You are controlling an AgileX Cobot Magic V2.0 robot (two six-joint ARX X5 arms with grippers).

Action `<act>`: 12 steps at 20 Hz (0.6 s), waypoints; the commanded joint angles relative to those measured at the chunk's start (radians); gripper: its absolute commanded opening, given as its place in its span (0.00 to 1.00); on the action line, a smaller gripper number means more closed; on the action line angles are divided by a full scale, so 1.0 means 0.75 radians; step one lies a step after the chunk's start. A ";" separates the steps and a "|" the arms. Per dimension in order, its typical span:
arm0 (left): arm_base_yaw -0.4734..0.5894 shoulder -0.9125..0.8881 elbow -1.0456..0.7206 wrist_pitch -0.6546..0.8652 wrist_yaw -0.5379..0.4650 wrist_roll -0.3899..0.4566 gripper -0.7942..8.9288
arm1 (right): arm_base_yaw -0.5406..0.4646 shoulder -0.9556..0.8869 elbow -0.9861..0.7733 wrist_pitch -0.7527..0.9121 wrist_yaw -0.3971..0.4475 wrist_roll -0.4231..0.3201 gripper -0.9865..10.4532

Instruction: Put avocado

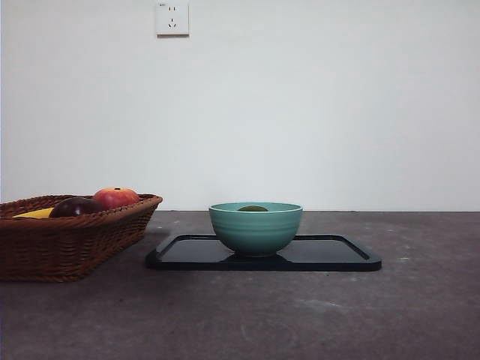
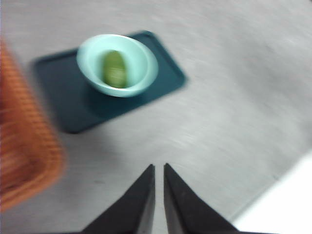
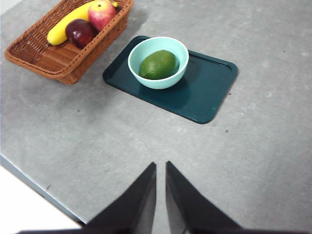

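Observation:
The dark green avocado (image 3: pixel 157 64) lies inside a pale teal bowl (image 3: pixel 158 81) that stands on a dark tray (image 3: pixel 209 90). From the front only its top (image 1: pixel 253 208) peeks over the bowl's rim (image 1: pixel 255 227). The blurred left wrist view shows the avocado (image 2: pixel 115 69) in the bowl (image 2: pixel 141 68) too. My left gripper (image 2: pixel 159 168) hangs high above the table, shut and holding nothing, well away from the bowl. My right gripper (image 3: pixel 161 165) is likewise shut and empty, high over the table's near side. Neither arm shows in the front view.
A brown wicker basket (image 3: pixel 58 61) stands beside the tray, holding a banana (image 3: pixel 66 27), a dark purple fruit (image 3: pixel 80 31) and a red-orange fruit (image 3: pixel 101 13). The table's edge (image 3: pixel 29 183) runs close under the right gripper. A wall socket (image 1: pixel 172 18) is on the back wall.

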 commanded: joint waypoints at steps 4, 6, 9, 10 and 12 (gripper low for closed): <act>0.454 -0.074 -0.337 0.403 -0.009 0.310 0.11 | 0.013 0.003 0.012 0.015 0.001 0.013 0.11; 0.566 -0.190 -0.580 0.708 0.011 0.300 0.11 | 0.013 0.003 0.012 0.015 0.001 0.013 0.11; 0.685 -0.423 -0.907 0.966 0.014 0.305 0.11 | 0.013 0.003 0.012 0.015 0.001 0.013 0.11; 0.726 -0.513 -0.999 0.986 0.014 0.317 0.11 | 0.013 0.003 0.012 0.015 0.001 0.013 0.11; 0.792 -0.686 -1.146 0.976 0.026 0.319 0.11 | 0.013 0.003 0.012 0.015 0.001 0.013 0.11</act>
